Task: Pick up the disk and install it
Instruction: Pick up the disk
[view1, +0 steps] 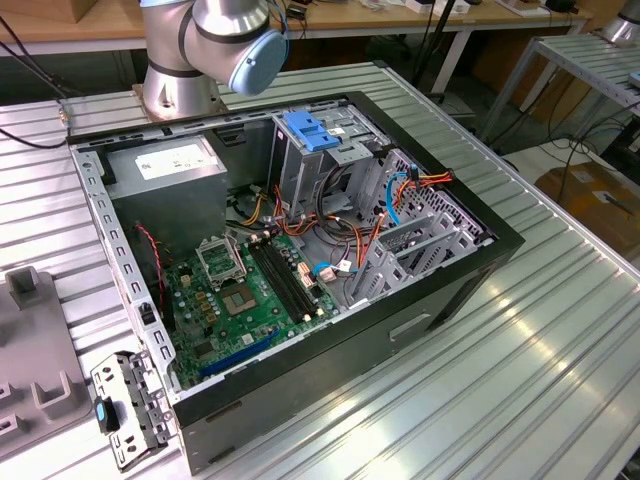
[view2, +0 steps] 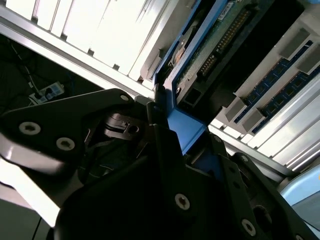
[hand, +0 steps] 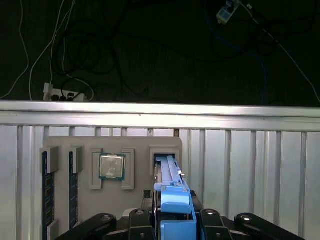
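While the disk (hand: 169, 170) stands on edge in the grey tray (hand: 135, 145) on the counter (hand: 250, 165), I think the fingers (view2: 165, 150) are clamped on its blue rail (view2: 187, 127), a sound hold for something stiff, weighty and shock-sensitive.

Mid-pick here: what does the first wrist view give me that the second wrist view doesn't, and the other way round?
First wrist view: the disk stands on edge in a slot of the grey tray, with a processor chip in the pocket beside it. Second wrist view: the disk's green circuit board and its row of pins. Both wrist views: the gripper closed on the disk's blue rail, and memory sticks in the tray.
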